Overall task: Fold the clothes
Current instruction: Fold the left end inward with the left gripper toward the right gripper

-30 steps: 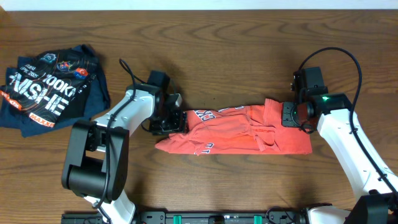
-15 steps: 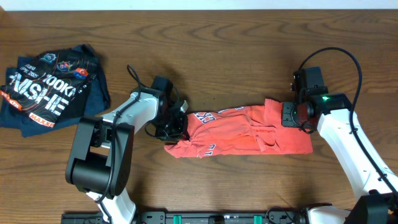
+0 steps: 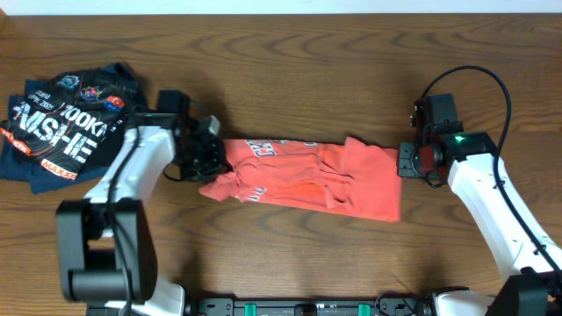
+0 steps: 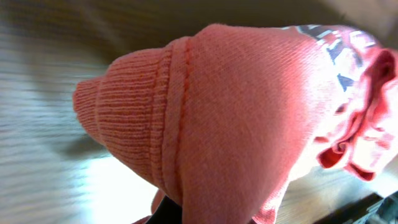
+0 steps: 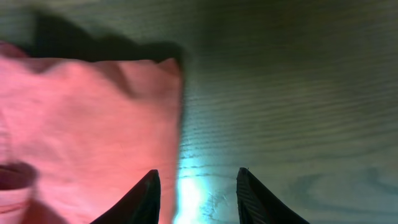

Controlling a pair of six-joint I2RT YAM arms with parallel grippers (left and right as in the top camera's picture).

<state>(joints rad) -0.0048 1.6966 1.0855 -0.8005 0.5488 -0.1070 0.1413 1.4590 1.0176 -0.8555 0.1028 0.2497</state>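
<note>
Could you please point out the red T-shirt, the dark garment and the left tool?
red T-shirt (image 3: 307,180), overhead view, middle of the cloth.
dark garment (image 3: 63,130), overhead view, its white lettering.
left tool (image 3: 218,163), overhead view, tips at the T-shirt's left end.

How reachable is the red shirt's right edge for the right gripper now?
Likely yes: the right gripper is open right beside the red shirt edge, only bare table between its fingers, nothing blocking.
</note>
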